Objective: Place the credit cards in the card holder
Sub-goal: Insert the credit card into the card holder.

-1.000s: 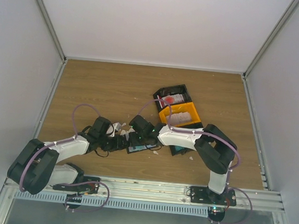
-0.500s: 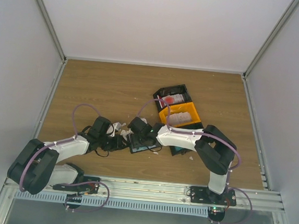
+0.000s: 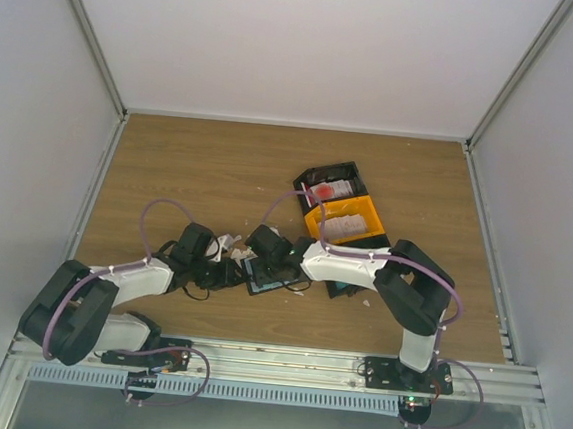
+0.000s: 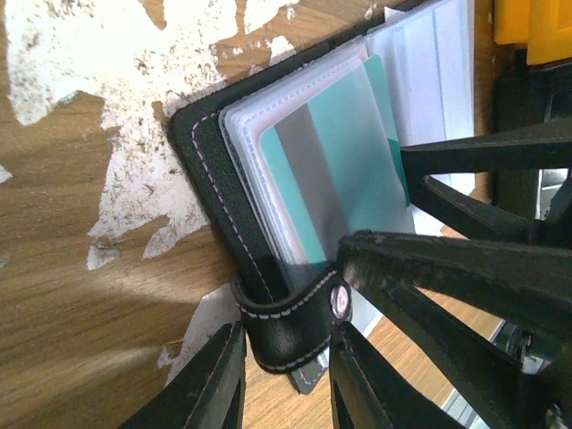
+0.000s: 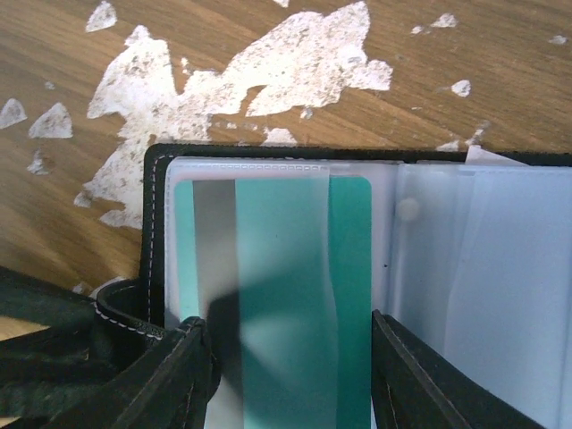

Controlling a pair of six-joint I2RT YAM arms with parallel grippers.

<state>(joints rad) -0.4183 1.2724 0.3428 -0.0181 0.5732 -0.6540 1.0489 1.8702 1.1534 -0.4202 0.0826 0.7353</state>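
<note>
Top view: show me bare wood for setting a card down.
Free: the far-left wood between back wall and left gripper; the strip right of the orange tray. Crowded: mid-table, where the right gripper meets it over the card holder.

Teal card [image 4: 349, 152] in card holder [image 4: 201, 170] (open), pincer [image 4: 284, 357] gripping strap [image 4: 273, 313]

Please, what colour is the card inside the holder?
The card is teal with a grey stripe; clearest in right wrist view.

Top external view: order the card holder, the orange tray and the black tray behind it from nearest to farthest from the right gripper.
1. card holder, directly beneath the right gripper.
2. orange tray, behind it to the right.
3. black tray, farthest back, behind the orange one.
</note>
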